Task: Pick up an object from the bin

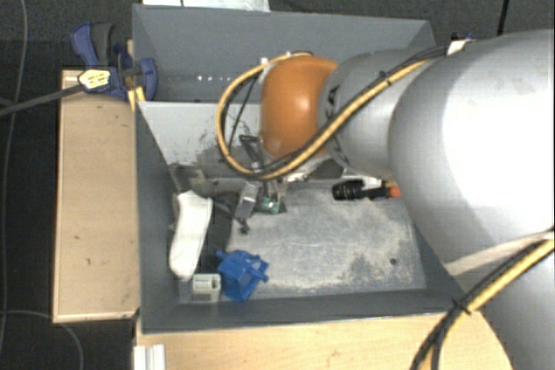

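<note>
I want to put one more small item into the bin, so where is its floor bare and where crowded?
Bare: the grey bin floor between the blue crumpled thing, the black stick with an orange end and the front wall. Crowded: the left side, where the white oblong piece and small pale block lie, near the gripper.

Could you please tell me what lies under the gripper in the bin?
Beneath the gripper shows grey bin floor, with a dark flat thing close beside it; the arm covers whatever lies farther back.
</note>
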Motion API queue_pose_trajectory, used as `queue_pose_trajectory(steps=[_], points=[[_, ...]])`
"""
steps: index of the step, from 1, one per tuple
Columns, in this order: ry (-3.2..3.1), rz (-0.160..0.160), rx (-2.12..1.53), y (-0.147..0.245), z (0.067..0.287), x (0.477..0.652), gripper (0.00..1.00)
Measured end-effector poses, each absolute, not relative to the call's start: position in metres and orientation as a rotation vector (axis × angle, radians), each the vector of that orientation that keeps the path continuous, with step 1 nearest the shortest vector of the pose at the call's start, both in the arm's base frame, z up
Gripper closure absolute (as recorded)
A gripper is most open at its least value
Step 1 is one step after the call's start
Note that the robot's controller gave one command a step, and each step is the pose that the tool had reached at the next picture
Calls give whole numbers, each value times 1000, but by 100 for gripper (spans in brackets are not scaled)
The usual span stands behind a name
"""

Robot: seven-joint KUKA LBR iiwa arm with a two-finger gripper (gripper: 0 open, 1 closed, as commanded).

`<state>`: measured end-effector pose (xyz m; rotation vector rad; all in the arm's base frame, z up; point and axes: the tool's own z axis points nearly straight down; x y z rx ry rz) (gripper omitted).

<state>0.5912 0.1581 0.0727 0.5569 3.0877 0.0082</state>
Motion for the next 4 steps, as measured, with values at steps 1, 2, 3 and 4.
queue_pose_trajectory(steps=[1,2,3,4], points=[[3091,5,557,158,87,590,100],[3090,6,557,158,108,590,100],[3085,10,556,158,121,592,100],[3084,10,556,158,126,592,100]])
